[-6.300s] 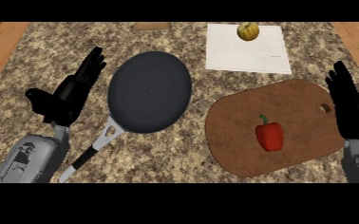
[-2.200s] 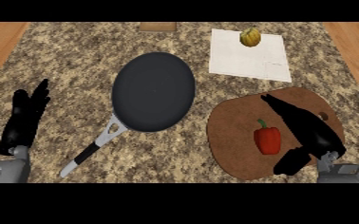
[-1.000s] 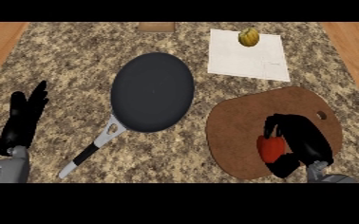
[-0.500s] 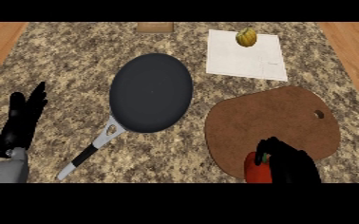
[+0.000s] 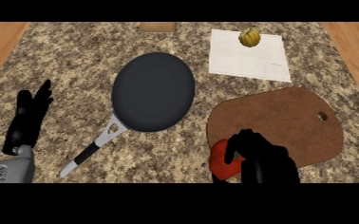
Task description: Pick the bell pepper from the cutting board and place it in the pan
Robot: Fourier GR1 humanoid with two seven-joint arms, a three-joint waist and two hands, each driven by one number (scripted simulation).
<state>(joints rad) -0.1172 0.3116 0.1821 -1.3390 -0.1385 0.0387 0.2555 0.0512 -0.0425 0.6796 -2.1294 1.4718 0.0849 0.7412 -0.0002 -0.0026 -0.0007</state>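
right hand [image 5: 265, 163]: fingers curled round the red bell pepper [image 5: 223, 161], so it can carry it.
bell pepper: bottom of the frame, at the lower left edge of the cutting board [image 5: 280, 121].
pan [image 5: 153, 91]: middle left on the tabletop [image 5: 70, 61], waiting for the pepper.
left hand [image 5: 28, 118]: far left, fingers straight, resting out of the way.

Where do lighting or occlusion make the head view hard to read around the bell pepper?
Head view: the light is even, with no glare on the dark pan. Head view: the right robot hand curls over the bell pepper, hiding its right part. Head view: both show low in the view, at the lower left edge of the cutting board.
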